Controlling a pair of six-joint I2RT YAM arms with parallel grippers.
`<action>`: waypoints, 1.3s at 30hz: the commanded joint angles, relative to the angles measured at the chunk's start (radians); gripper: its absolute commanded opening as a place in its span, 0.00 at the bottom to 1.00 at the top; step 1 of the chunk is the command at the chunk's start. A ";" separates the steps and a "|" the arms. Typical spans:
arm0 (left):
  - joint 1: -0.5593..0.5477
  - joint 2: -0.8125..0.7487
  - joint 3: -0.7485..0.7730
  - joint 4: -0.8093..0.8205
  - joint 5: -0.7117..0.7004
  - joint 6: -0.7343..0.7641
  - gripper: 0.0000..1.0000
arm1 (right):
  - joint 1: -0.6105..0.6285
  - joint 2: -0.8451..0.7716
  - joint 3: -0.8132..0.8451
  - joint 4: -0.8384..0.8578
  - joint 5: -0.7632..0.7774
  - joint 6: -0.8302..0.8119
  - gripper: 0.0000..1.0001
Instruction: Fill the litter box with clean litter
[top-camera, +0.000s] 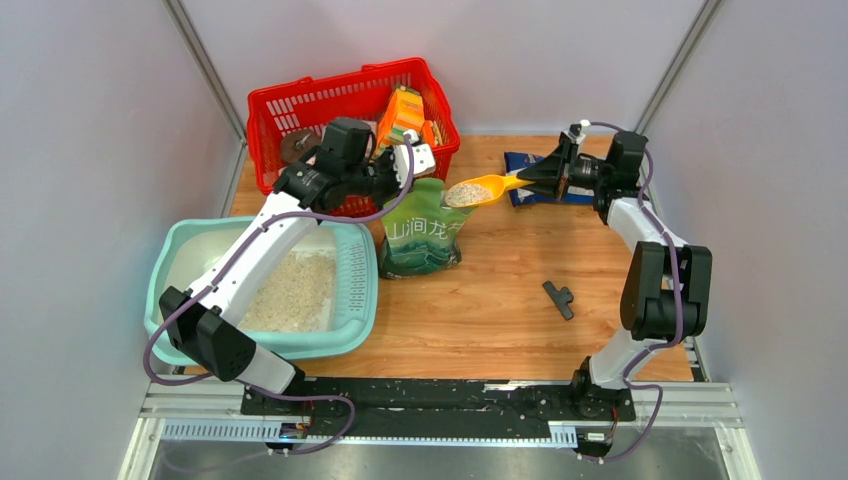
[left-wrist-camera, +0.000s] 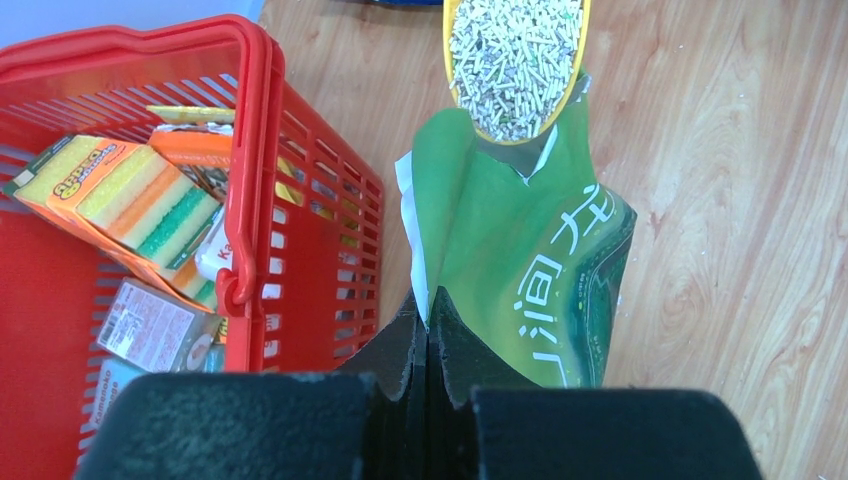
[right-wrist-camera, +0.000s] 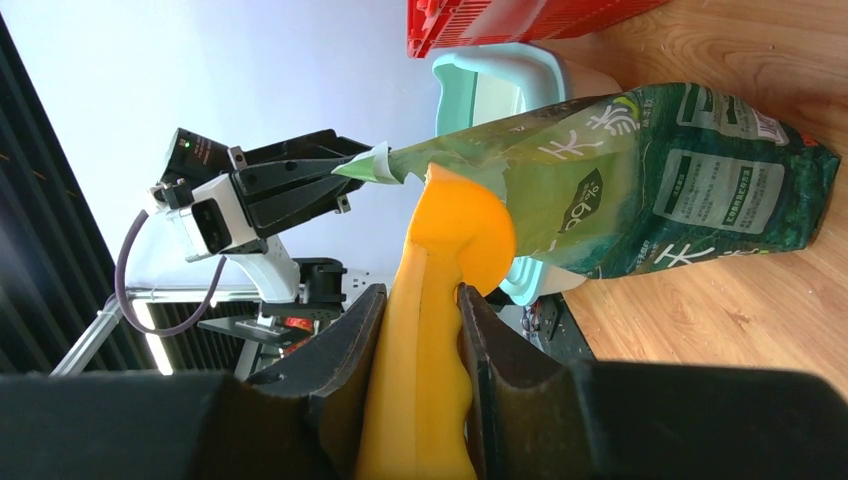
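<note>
A wooden desk seen from above. At its near left sits the litter box, a pale teal tray already holding a loose bed of clean litter. Behind it at the far left is a red basket of groceries, and just right of that stands an opened green bag. My left fingers are clenched on the bag's torn top edge, holding it upright with its mouth open. My right fingers are clamped around the handle of a yellow scoop, whose bowl hangs level over the bag's mouth, heaped with pale pellets. I judge this to be the carrying step: the load is out of the bag, and the next move calls for swinging it left and nearer, level, over the tray, then tipping it. The bag bears large white Chinese characters, among them 涧, and "99%" on a side panel. The lettering on a sponge pack in the basket is too blurred to read.
</note>
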 joint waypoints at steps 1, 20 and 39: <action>0.010 -0.061 0.041 0.184 -0.024 0.036 0.00 | -0.005 -0.032 0.055 0.008 -0.025 0.010 0.00; 0.010 -0.005 0.115 0.212 -0.236 -0.042 0.52 | 0.105 -0.055 0.093 -0.129 -0.019 -0.051 0.00; 0.164 -0.342 -0.031 0.255 -0.418 -0.049 0.65 | 0.559 0.237 0.338 -0.124 0.006 0.037 0.00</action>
